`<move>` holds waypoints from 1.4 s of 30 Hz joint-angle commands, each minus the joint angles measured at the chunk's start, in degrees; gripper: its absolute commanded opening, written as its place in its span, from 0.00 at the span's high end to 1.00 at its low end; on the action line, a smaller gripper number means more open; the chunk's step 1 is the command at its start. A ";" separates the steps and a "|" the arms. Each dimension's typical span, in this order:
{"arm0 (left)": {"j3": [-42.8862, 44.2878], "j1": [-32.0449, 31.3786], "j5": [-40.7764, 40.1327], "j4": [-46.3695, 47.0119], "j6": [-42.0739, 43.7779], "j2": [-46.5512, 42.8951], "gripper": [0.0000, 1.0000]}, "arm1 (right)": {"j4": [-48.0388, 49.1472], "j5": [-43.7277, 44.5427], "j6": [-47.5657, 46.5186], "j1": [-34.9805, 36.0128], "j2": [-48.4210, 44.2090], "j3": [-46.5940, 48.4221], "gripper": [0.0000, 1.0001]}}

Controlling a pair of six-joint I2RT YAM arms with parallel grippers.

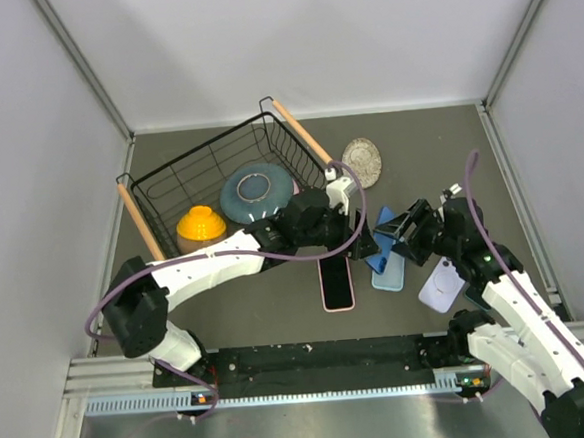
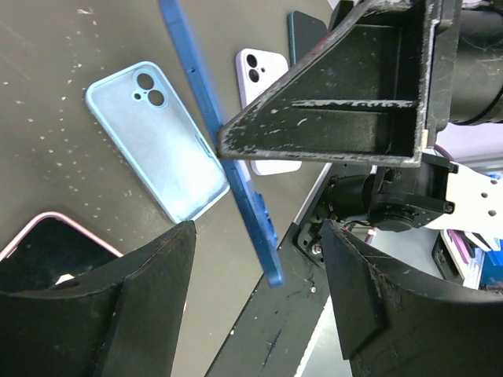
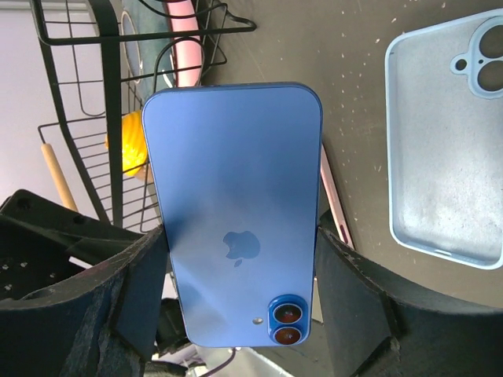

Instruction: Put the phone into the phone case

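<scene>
- The shiny dark blue phone (image 3: 236, 196) is hanging in the air, off the table. Its back and two round camera eyes are facing the right wrist camera.
- The right gripper (image 3: 236, 271) is squeezing it, with one jaw pressing on each long side.
- The left gripper (image 2: 259, 302) is starting to close, with its jaws still wide apart. One end of the phone is poking in between them, and I cannot tell if it is touching either one.
- The soft light blue phone case (image 3: 444, 141) is lying flat on the dark table (image 1: 228, 304), open side up, below and just beside the right jaws.
- I think the carrying step is going on, and the phone is not going into the case yet.
- Next, the phone is going to need tipping flat, camera eyes over the case's hole, then pushing in.
- A black phone with a pink rim (image 1: 336, 281) is lying under the left jaws, close to the case. A pale purple phone (image 1: 440, 287) is lying on the case's other side. Both are crowding the spot.
- A black wire basket (image 1: 169, 177) is sitting well apart, behind the left jaws.
</scene>
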 commanded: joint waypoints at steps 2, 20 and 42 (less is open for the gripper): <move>3.55 -1.33 1.57 3.74 0.84 1.52 0.34 | 3.83 -2.41 2.34 0.58 -1.83 0.34 0.61; 1.45 -1.42 6.84 4.96 2.07 0.83 0.98 | 4.71 -4.17 -3.88 0.58 -2.36 4.03 0.53; -2.42 -0.28 19.50 -10.67 19.29 -20.96 1.00 | 6.64 -29.21 -31.41 0.49 -10.70 10.35 0.16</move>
